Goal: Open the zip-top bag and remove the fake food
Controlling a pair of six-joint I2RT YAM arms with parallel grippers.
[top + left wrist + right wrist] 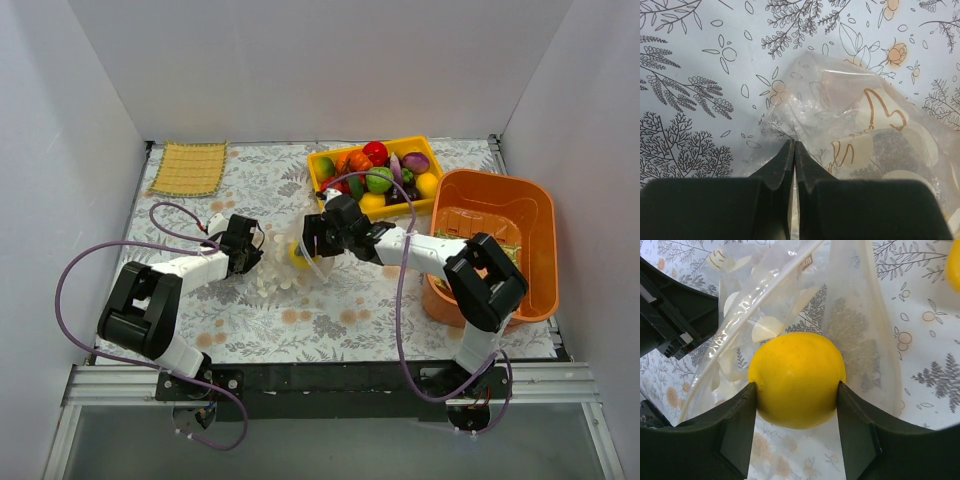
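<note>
The clear zip-top bag lies crumpled on the flowered cloth between my two grippers. My left gripper is shut on the bag's left edge; in the left wrist view the jaws are pressed together on the bag's film. My right gripper is shut on a round yellow fake fruit at the bag's open mouth, just above the cloth. The fruit also shows in the top view. Several more fake foods fill the yellow tray behind.
An orange tub stands at the right. A woven yellow mat lies at the back left. White walls close in the table on three sides. The left arm's gripper body is close to my right fingers.
</note>
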